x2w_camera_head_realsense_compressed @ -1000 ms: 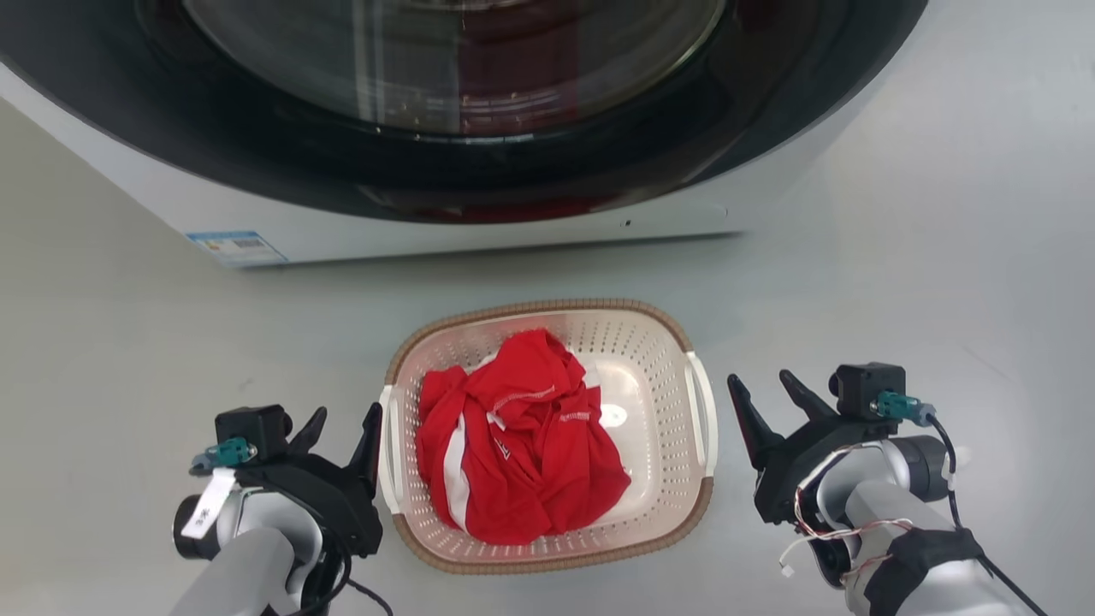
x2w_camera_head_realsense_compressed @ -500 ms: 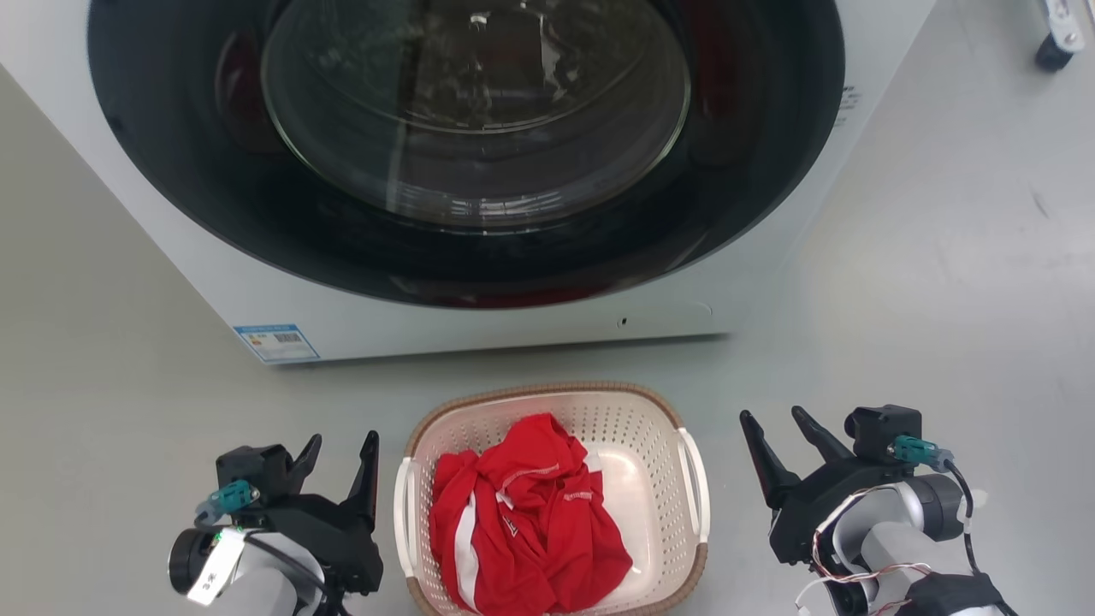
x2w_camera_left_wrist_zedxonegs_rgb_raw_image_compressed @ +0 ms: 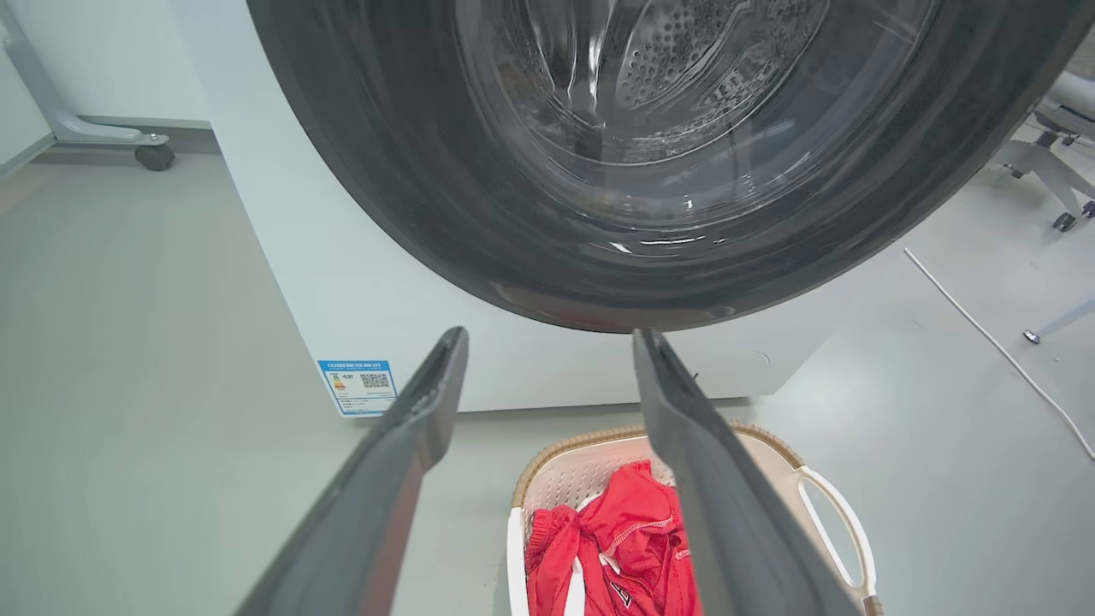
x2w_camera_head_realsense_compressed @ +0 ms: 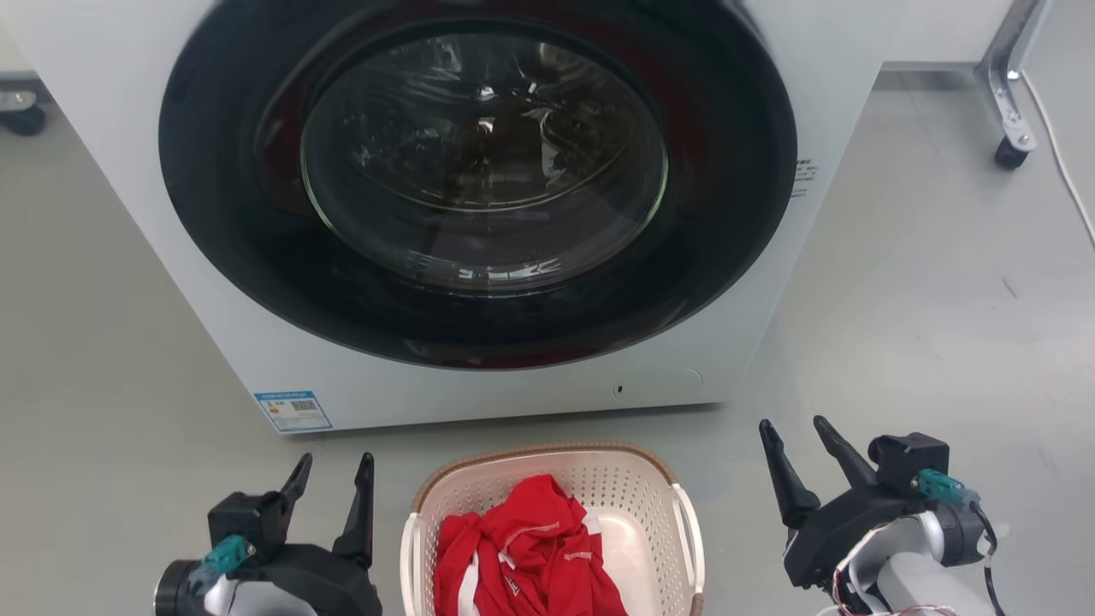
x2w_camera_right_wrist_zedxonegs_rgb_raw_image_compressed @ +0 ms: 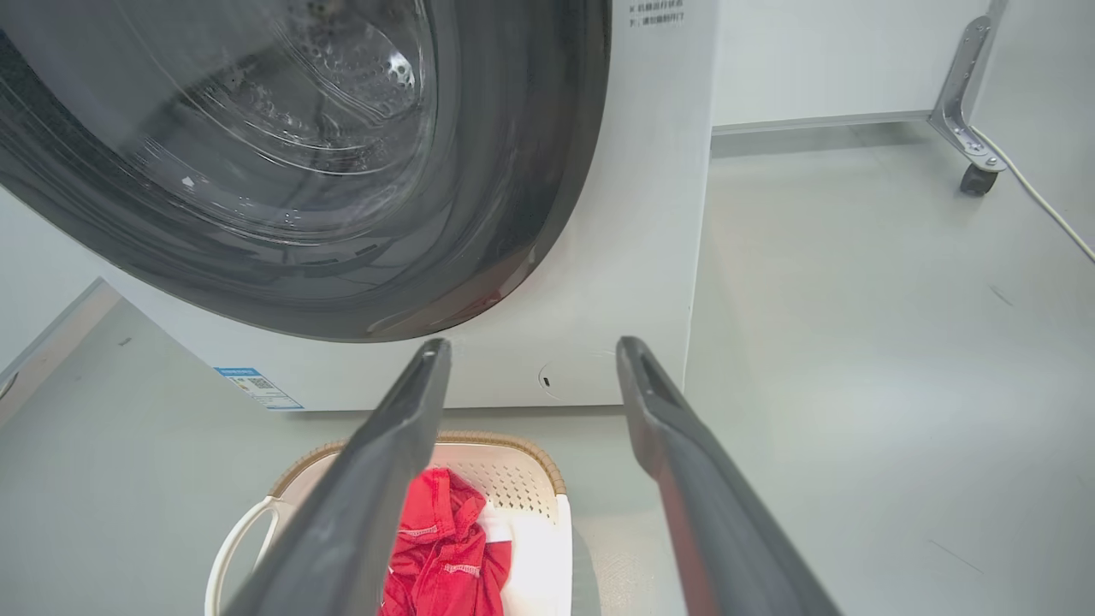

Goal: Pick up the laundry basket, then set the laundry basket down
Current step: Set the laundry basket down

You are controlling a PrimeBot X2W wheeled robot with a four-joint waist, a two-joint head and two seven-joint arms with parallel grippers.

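Note:
The laundry basket (x2w_camera_head_realsense_compressed: 633,488), cream-white with a brown woven rim, stands on the grey floor at the bottom centre of the head view, holding a crumpled red garment (x2w_camera_head_realsense_compressed: 530,556). My left gripper (x2w_camera_head_realsense_compressed: 335,466) is open just left of the basket, apart from its handle. My right gripper (x2w_camera_head_realsense_compressed: 794,432) is open to the basket's right, with a wider gap. In the left wrist view, the left gripper (x2w_camera_left_wrist_zedxonegs_rgb_raw_image_compressed: 547,342) frames the basket (x2w_camera_left_wrist_zedxonegs_rgb_raw_image_compressed: 565,479) below. In the right wrist view, the right gripper (x2w_camera_right_wrist_zedxonegs_rgb_raw_image_compressed: 532,351) is open above the basket (x2w_camera_right_wrist_zedxonegs_rgb_raw_image_compressed: 513,479). Neither holds anything.
A white washing machine (x2w_camera_head_realsense_compressed: 855,128) with a closed round glass door (x2w_camera_head_realsense_compressed: 483,162) stands directly behind the basket. A wheeled metal frame leg (x2w_camera_head_realsense_compressed: 1014,128) and a white cable (x2w_camera_head_realsense_compressed: 1061,145) lie at the far right. A caster (x2w_camera_head_realsense_compressed: 21,111) sits at the far left.
The head camera has tilted upward, so the basket and both grippers sit lower in the picture and more of the washing machine shows. Both grippers stay open at the basket's sides.

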